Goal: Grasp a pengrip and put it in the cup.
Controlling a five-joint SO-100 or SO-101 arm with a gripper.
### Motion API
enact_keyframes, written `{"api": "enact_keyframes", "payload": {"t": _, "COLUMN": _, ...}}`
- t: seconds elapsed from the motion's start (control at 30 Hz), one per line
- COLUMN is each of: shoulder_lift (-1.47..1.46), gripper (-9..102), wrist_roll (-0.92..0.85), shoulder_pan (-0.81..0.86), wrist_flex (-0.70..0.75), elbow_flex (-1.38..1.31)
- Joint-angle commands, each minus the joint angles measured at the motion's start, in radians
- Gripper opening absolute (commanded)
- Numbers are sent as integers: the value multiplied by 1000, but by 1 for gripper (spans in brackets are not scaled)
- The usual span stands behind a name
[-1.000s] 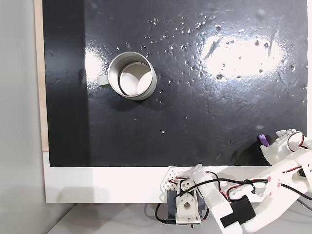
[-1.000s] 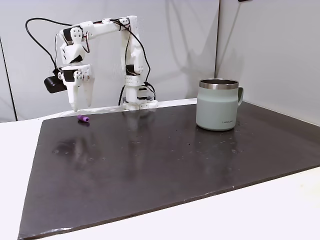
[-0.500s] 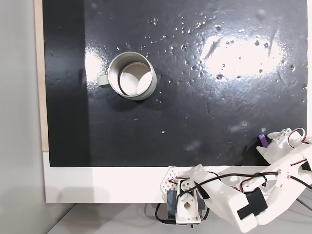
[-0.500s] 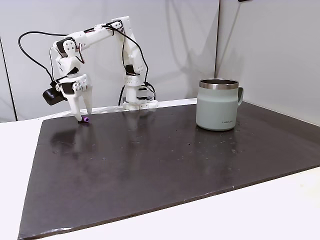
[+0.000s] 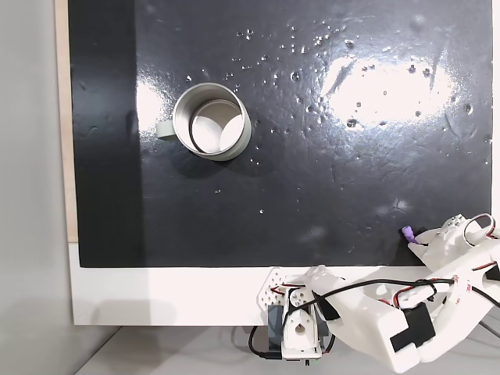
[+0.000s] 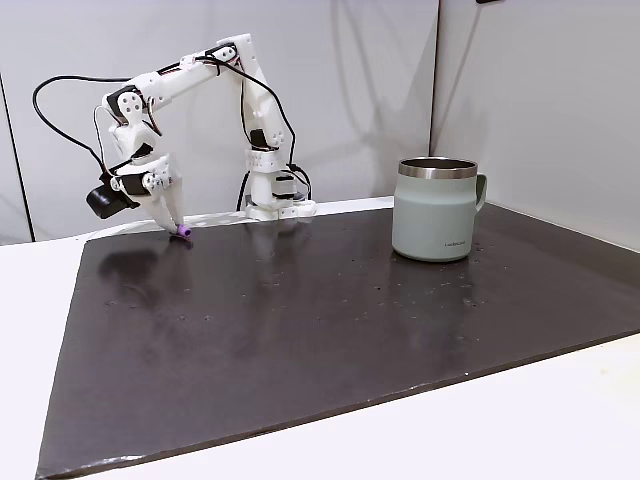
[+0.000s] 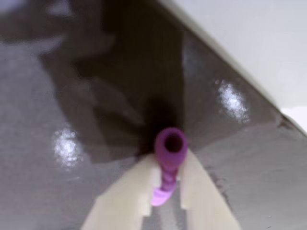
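Note:
The purple pengrip (image 7: 169, 148) sits pinched between my two pale fingers, its open end sticking out past the fingertips. My gripper (image 7: 170, 165) is shut on it. In a fixed view from above, the gripper (image 5: 415, 237) holds the pengrip (image 5: 407, 233) at the mat's lower right corner. In a fixed view from the side, the gripper (image 6: 178, 227) tilts down with the pengrip (image 6: 184, 232) at its tip, low over the mat; whether it touches I cannot tell. The silvery cup (image 5: 244, 134) stands upright far to the left, and at the right (image 6: 435, 215) in the side view.
A black glossy mat (image 5: 312, 156) covers the table, and its near white border (image 5: 172, 293) runs by the arm's base (image 5: 295, 328). The mat's edge (image 7: 225, 52) lies just beyond the pengrip. Cables (image 6: 70, 85) hang from the arm.
My gripper dropped from above the mat onto the pengrip and shut on it. The pengrip has shifted a little left and down in the view from above.

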Motion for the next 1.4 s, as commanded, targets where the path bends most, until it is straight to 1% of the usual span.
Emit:
{"api": "enact_keyframes", "payload": {"t": 0.0, "shoulder_lift": 14, "gripper": 0, "wrist_roll": -6, "shoulder_pan": 8, "wrist_flex": 12, "elbow_flex": -21}}
{"api": "enact_keyframes", "payload": {"t": 0.1, "shoulder_lift": 46, "gripper": 0, "wrist_roll": -6, "shoulder_pan": -6, "wrist_flex": 28, "elbow_flex": -23}}
{"api": "enact_keyframes", "payload": {"t": 0.27, "shoulder_lift": 192, "gripper": 0, "wrist_roll": 0, "shoulder_pan": -69, "wrist_flex": 34, "elbow_flex": -23}}
{"api": "enact_keyframes", "payload": {"t": 0.57, "shoulder_lift": 379, "gripper": 0, "wrist_roll": 28, "shoulder_pan": -265, "wrist_flex": 49, "elbow_flex": -21}}
{"api": "enact_keyframes", "payload": {"t": 0.77, "shoulder_lift": 549, "gripper": 0, "wrist_roll": 83, "shoulder_pan": -443, "wrist_flex": 61, "elbow_flex": 9}}
{"api": "enact_keyframes", "payload": {"t": 1.03, "shoulder_lift": 762, "gripper": 0, "wrist_roll": 129, "shoulder_pan": -741, "wrist_flex": 64, "elbow_flex": 74}}
{"api": "enact_keyframes", "payload": {"t": 1.17, "shoulder_lift": 805, "gripper": 0, "wrist_roll": 187, "shoulder_pan": -868, "wrist_flex": 66, "elbow_flex": 75}}
{"api": "enact_keyframes", "payload": {"t": 1.37, "shoulder_lift": 821, "gripper": 0, "wrist_roll": 261, "shoulder_pan": -1026, "wrist_flex": 25, "elbow_flex": 69}}
